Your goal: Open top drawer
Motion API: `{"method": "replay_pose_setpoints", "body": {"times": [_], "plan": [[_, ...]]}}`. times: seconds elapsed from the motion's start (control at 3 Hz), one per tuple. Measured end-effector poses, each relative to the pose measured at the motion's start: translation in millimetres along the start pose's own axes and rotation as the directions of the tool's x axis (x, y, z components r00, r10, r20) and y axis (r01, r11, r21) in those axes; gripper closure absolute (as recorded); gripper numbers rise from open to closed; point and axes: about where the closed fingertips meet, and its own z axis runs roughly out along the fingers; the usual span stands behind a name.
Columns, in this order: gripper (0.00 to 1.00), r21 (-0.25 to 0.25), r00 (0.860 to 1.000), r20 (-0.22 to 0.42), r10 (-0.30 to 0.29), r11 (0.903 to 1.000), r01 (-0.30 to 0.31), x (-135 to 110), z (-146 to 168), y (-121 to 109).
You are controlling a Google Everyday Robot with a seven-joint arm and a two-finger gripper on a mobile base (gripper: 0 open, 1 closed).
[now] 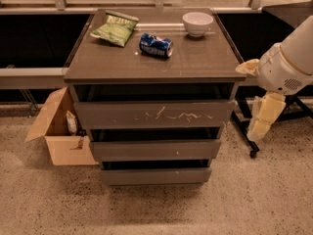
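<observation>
The top drawer (112, 115) is the widest grey-brown handleless front of the cabinet, with white scratch marks across its middle. It sits pushed in, roughly level with the two narrower fronts below, with a dark gap above it. My gripper (261, 117) hangs down from the white arm (288, 65) at the right. It is beside the cabinet's right edge at about the height of the top drawer, and it does not touch the drawer.
On the cabinet top (195, 58) lie a green chip bag (115, 27), a blue can on its side (156, 45) and a white bowl (197, 23). An open cardboard box (61, 131) stands on the floor at the left. A black stand leg with a wheel (249, 138) is behind the gripper.
</observation>
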Motion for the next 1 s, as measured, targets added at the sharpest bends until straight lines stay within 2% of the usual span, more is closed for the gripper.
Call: {"method": "replay_pose_setpoints", "body": {"times": [0.33, 0.67, 1.0], "plan": [[0.0, -0.012, 1.0, 0.007, 0.005, 0.9999, -0.005, 2.5, 7.8, -1.5], [0.0, -0.049, 1.0, 0.002, -0.019, 0.9986, 0.019, 4.9, 31.9, -2.5], [0.0, -0.1, 0.997, 0.004, -0.078, 0.992, 0.078, 11.4, 75.4, -6.1]]}}
